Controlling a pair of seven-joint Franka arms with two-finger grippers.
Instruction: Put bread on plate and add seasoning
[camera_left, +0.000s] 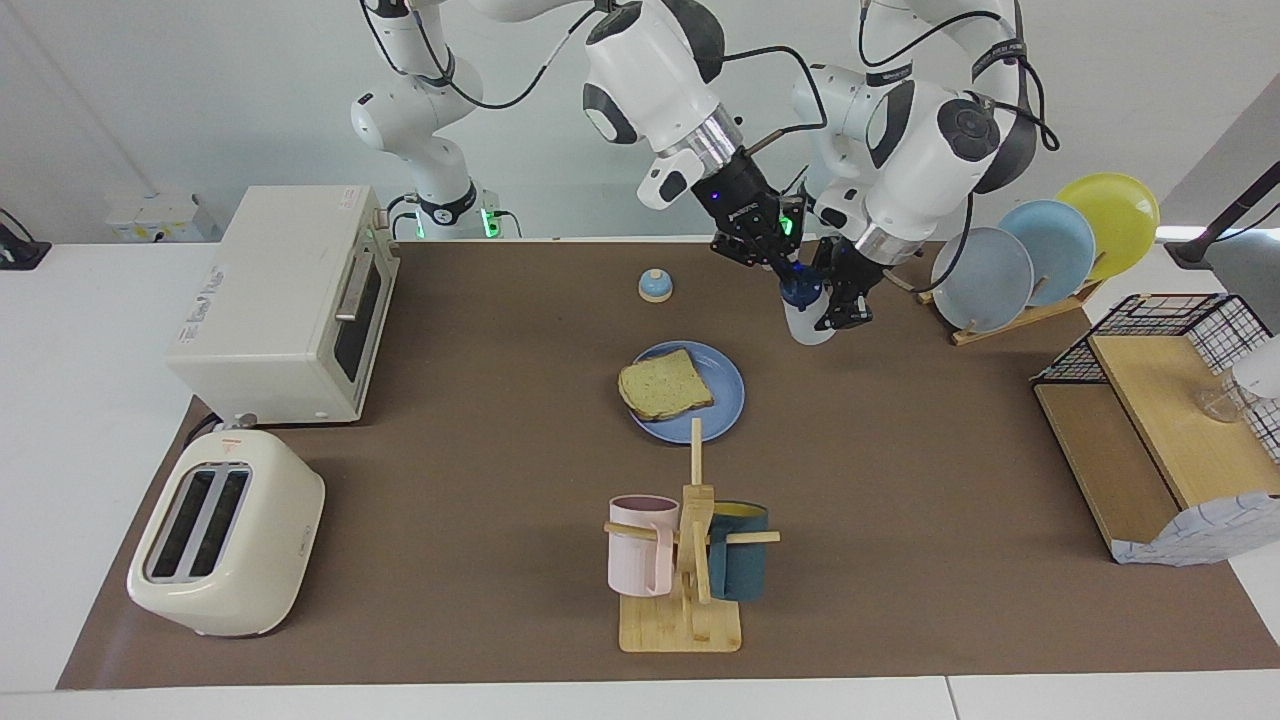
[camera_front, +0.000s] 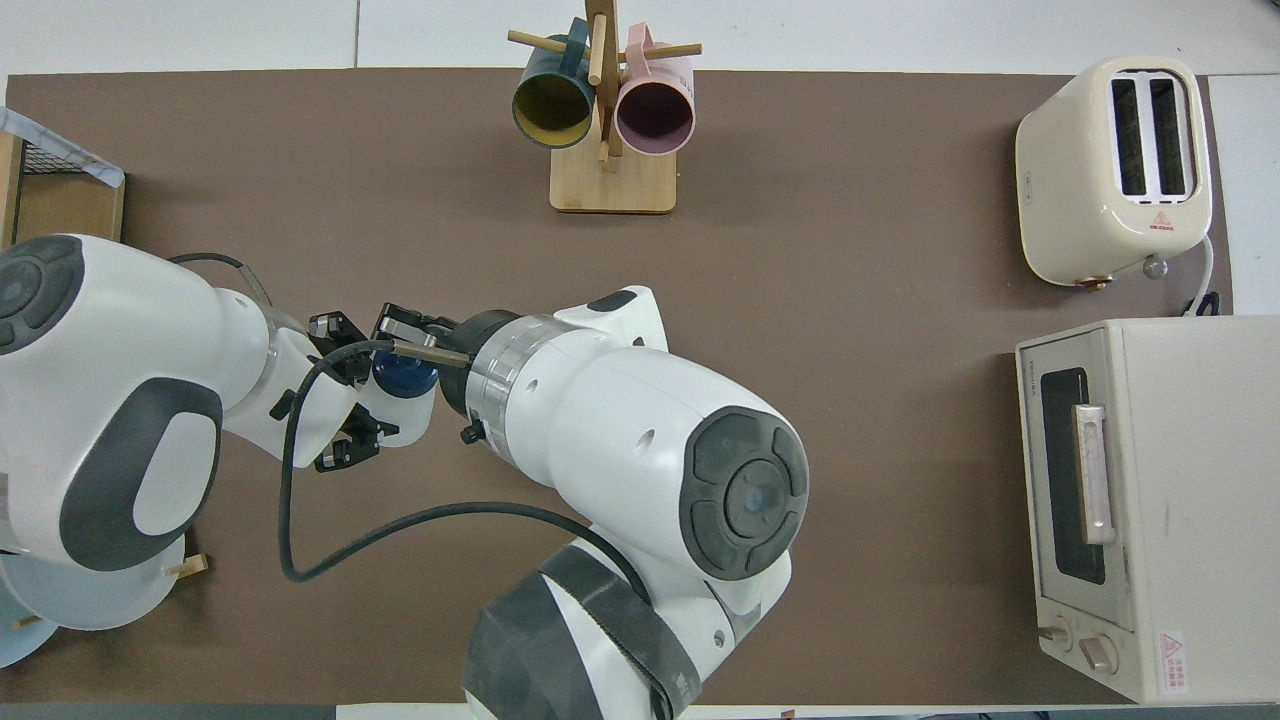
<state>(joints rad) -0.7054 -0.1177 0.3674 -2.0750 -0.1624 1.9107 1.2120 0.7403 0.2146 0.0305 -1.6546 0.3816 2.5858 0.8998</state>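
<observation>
So, status for you:

bread: the bread (camera_left: 665, 385) lies flat on the plate (camera_left: 722, 415), a bit toward the right arm's end of it. You can tick that step off.

plate: on the table mid-mat, between the bell (camera_left: 655, 285) and the mug rack (camera_left: 690, 560). The overhead view hides it under the right arm.

bottle: the bottle (camera_left: 806, 312) is up off the table, upright, cap on top, beside the plate toward the left arm's end. It is not over the bread yet.

left gripper: the left gripper (camera_left: 845, 300) is clamped on the bottle body, carrying it.

right gripper: the right gripper (camera_left: 775, 250) sits at the bottle's cap (camera_front: 404, 374). You can't tell from either view whether its fingers are closed on the cap or just beside it.

left to do: seasoning. I'd judge you need the cap dealt with, then the bottle carried over the bread and tipped or squeezed.

risk: both grippers crowd one small bottle, so watch for slip or twist.
</observation>
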